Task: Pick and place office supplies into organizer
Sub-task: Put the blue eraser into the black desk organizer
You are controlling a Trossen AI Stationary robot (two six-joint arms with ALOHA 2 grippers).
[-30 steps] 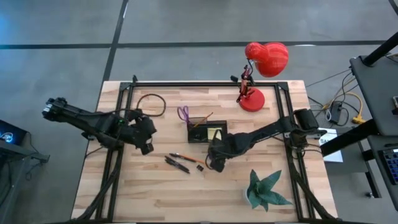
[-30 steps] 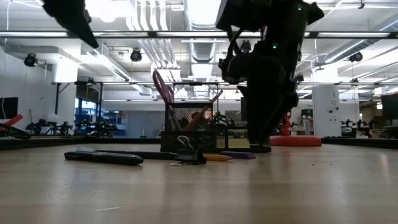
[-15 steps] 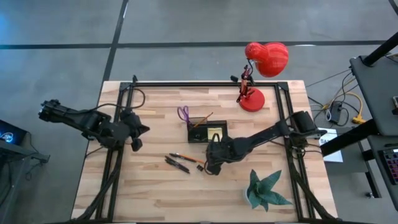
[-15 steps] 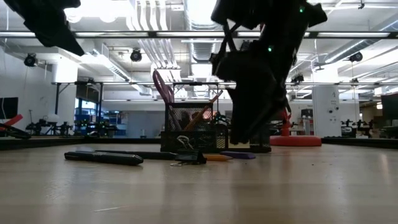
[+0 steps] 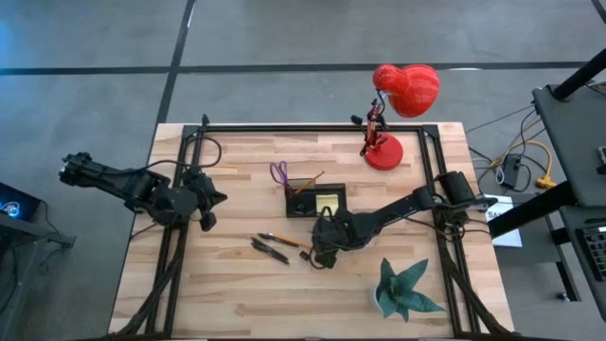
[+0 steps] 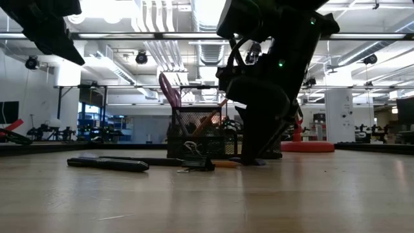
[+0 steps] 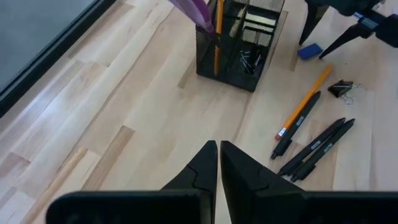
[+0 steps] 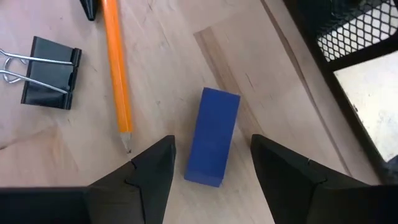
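Wooden tabletop (image 5: pixel 227 294) carries everything. Nearest, the right gripper (image 8: pixel 211 163) hangs low with its fingers (image 8: pixel 152 171) spread wide, a small blue block (image 8: pixel 213 137) lying flat between them, untouched; that straddling stance looks meant for closing on it. Just past one finger lies an orange pencil (image 8: pixel 115 74), and beyond that a black binder clip (image 8: pixel 50 73). Farther off, beyond the other finger, stands the black mesh organizer (image 5: pixel 315 200): purple scissors (image 7: pixel 198 11) and a pencil stand upright in one compartment, clips sit in another, and a yellow pad (image 5: pixel 328 202) in a third. Dark pens (image 5: pixel 269 250) wait loose on the wood. Well apart, the left gripper (image 7: pixel 219 163) idles, fingers pressed together on nothing.
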